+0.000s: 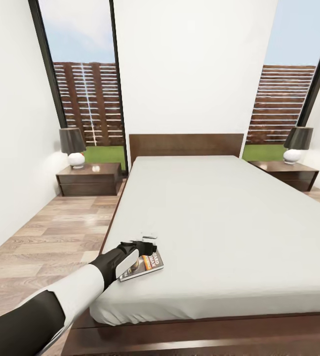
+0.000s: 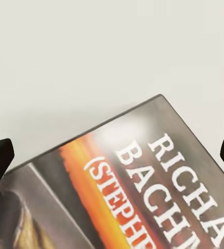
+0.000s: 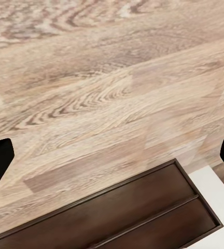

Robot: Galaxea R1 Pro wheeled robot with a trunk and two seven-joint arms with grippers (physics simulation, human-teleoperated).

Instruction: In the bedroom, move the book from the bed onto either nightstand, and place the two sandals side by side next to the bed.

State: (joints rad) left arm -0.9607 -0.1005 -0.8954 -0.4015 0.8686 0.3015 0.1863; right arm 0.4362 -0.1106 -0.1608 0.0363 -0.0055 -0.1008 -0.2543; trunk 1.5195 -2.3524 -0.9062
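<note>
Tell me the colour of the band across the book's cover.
Orange, glowing toward yellow, with white lettering beside it on the book; clearest in the left wrist view.

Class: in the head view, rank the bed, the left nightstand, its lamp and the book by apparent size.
1. Large dark-framed, pale-mattress bed
2. Squarish dark brown nightstand
3. and 4. Dark-shaded white-based lamp and dark paperback book: look alike; nearness enlarges the book.

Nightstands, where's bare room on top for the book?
Left nightstand: free front half, ahead of its lamp. Right nightstand: free near the bed; its lamp crowds the far corner.
</note>
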